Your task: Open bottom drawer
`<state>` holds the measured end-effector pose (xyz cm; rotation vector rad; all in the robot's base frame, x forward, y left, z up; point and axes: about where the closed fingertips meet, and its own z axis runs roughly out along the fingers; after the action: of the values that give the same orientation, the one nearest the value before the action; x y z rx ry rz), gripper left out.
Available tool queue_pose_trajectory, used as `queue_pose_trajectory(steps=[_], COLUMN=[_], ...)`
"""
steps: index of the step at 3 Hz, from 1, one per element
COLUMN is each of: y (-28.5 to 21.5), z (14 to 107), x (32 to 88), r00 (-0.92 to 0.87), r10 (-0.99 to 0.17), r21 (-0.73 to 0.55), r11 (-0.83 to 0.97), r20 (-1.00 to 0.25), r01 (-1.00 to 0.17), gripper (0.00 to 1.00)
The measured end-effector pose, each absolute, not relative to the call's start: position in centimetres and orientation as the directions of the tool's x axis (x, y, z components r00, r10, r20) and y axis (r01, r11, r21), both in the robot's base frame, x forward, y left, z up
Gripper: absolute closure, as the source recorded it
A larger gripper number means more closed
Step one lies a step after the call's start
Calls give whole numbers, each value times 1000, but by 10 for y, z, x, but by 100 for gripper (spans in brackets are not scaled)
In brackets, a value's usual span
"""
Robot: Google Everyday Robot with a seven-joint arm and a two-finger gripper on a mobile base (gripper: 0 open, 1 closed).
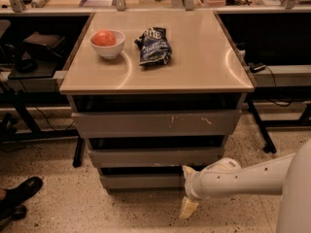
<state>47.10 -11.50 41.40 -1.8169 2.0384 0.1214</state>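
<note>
The bottom drawer [141, 180] is the narrowest grey front, lowest of three under the tan table top, and it sits closed. My gripper [187, 188] is at the end of the white arm that comes in from the lower right, right at the drawer front's right end. It stands open, with one finger [186, 169] up at the dark gap above the drawer and the pale yellow finger [188, 208] hanging below it near the floor. It holds nothing.
The mid-width drawer [155, 156] and the widest scratched drawer [155, 123] are above, both closed. On the table top [204, 67] stand a white bowl [107, 44] with a red fruit and a dark chip bag [153, 46]. A black shoe [22, 192] is at lower left on the speckled floor.
</note>
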Motion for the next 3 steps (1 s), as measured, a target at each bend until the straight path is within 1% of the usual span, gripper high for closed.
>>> queue_pose_trajectory(steps=[1, 2, 3], y=[-114, -131, -124], z=[403, 368, 333], x=[471, 489, 481], r00=[-82, -134, -161], r10=[-929, -917, -908], r21=[-185, -172, -120], r11=[157, 211, 223], r20=[-360, -375, -386], r01=[-970, -962, -968], gripper=[0, 0, 0])
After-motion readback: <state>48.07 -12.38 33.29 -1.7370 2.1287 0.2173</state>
